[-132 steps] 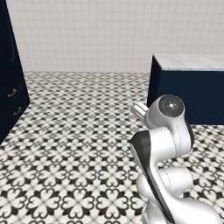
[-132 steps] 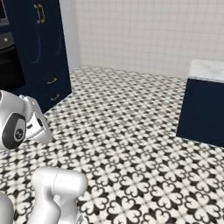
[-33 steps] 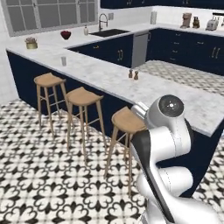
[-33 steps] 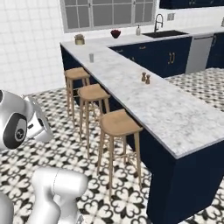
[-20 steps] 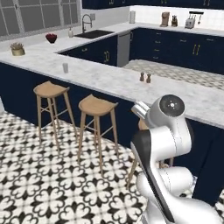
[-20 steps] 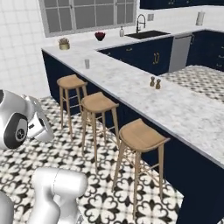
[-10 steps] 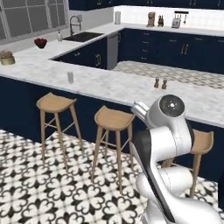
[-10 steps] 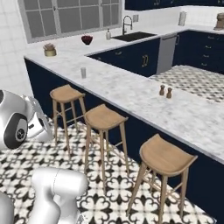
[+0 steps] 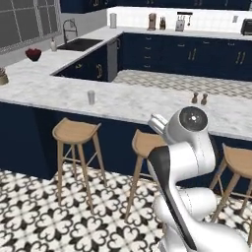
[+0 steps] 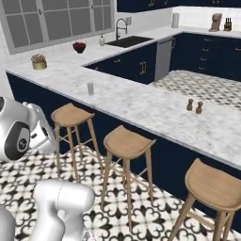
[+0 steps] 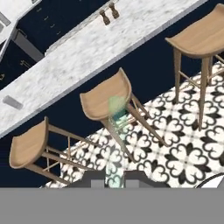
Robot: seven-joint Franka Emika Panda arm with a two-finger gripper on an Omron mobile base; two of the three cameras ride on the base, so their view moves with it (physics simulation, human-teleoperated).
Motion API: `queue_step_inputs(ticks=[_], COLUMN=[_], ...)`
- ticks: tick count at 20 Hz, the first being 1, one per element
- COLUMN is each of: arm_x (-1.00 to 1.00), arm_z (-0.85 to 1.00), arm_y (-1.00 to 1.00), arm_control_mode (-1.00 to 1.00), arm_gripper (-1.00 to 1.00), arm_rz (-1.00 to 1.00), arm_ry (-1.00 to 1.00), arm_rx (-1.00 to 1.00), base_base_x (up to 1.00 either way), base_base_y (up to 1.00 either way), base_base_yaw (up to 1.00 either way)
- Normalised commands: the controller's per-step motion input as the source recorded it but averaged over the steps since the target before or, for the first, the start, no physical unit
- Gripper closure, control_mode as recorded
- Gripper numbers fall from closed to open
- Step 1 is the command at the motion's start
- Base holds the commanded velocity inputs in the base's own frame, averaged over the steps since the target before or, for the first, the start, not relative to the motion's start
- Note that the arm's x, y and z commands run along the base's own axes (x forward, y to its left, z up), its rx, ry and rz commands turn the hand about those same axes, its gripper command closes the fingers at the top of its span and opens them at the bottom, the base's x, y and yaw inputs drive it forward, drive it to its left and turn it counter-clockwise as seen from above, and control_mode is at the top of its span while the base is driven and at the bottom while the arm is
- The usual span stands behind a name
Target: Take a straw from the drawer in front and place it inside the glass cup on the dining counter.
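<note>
Claw (image 11: 114, 178) shut on the pale straw (image 11: 116, 144), glass cup (image 11: 12, 102) well apart on the dining counter (image 11: 78, 57).

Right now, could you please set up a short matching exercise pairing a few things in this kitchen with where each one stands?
Things:
1. small clear glass cup
2. pair of small brown shakers
3. round wooden stool
4. dark red bowl

Places:
A. on the patterned floor against the navy counter base
B. on the far worktop by the sink
C. alone on the marble dining counter, left part
D. on the dining counter, right part

Pairs: 1-C, 2-D, 3-A, 4-B
</note>
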Motion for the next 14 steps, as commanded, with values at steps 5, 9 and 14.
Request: queue_step_inputs(ticks=[5,9,14], arm_x=[0.00,0.00,0.00], arm_z=[0.00,0.00,0.00], arm_y=[0.00,0.00,0.00], arm_control_mode=[1.00,1.00,1.00], arm_gripper=[1.00,1.00,1.00], arm_rz=[0.00,0.00,0.00], arm_ry=[0.00,0.00,0.00], arm_rx=[0.00,0.00,0.00], base_base_x=[0.80,0.90,1.00], base_base_y=[1.00,1.00,0.70], base_base_yaw=[-0.07,-0.01,0.00])
